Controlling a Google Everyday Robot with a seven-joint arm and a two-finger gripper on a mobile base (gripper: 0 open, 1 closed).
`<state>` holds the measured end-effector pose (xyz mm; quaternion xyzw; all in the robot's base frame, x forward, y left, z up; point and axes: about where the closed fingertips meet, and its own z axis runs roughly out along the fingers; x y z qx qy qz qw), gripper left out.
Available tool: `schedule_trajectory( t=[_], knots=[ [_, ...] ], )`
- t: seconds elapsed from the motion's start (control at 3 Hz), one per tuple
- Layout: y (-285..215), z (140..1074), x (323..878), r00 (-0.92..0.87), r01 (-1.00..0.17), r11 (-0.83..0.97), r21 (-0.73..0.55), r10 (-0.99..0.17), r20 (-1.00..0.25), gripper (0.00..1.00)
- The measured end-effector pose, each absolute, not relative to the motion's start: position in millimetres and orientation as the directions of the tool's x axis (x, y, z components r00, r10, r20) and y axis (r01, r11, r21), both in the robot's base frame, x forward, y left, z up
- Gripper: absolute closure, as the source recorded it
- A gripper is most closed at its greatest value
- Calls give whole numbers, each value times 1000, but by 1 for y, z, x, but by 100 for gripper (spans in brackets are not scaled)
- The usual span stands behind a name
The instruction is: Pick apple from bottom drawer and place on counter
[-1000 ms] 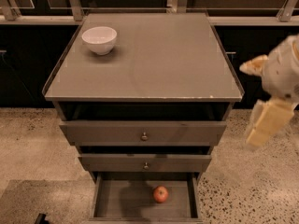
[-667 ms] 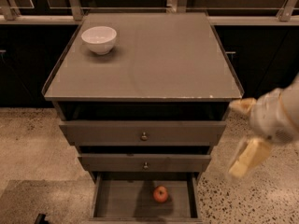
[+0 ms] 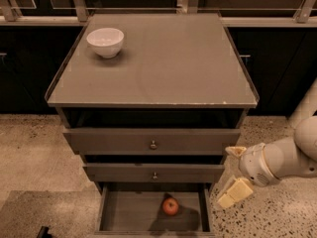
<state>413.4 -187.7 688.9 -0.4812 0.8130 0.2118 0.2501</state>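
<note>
The apple (image 3: 171,206), small and red, lies on the plank floor of the open bottom drawer (image 3: 126,213), right of its middle. The counter (image 3: 168,63) is the grey-beige cabinet top above. My gripper (image 3: 233,174) hangs off the white arm at the right, just outside the cabinet's right side, level with the middle drawer and above and right of the apple. Its two beige fingers (image 3: 235,193) stand apart, open and empty.
A white bowl (image 3: 105,41) stands on the counter's back left corner. Two wider drawers with round knobs (image 3: 153,145) sit slightly pulled out above the bottom one. Speckled floor surrounds the cabinet; dark cupboards and a rail run behind it.
My arm and gripper have dropped from beside the counter's right edge down and left, to beside the middle drawer. The apple and bowl have not moved.
</note>
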Motion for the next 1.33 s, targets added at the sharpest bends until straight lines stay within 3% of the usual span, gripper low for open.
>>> schedule_trajectory(
  t=[0.33, 0.67, 1.0, 1.33],
  knots=[
    [-196, 682, 413, -433, -869, 485, 101, -644, -631, 0],
    [-219, 651, 445, -422, -841, 539, 52, -593, -686, 0],
    [-234, 588, 486, -441, -806, 586, 82, -504, -743, 0],
    [-234, 589, 486, -441, -807, 585, 82, -504, -743, 0]
  ],
)
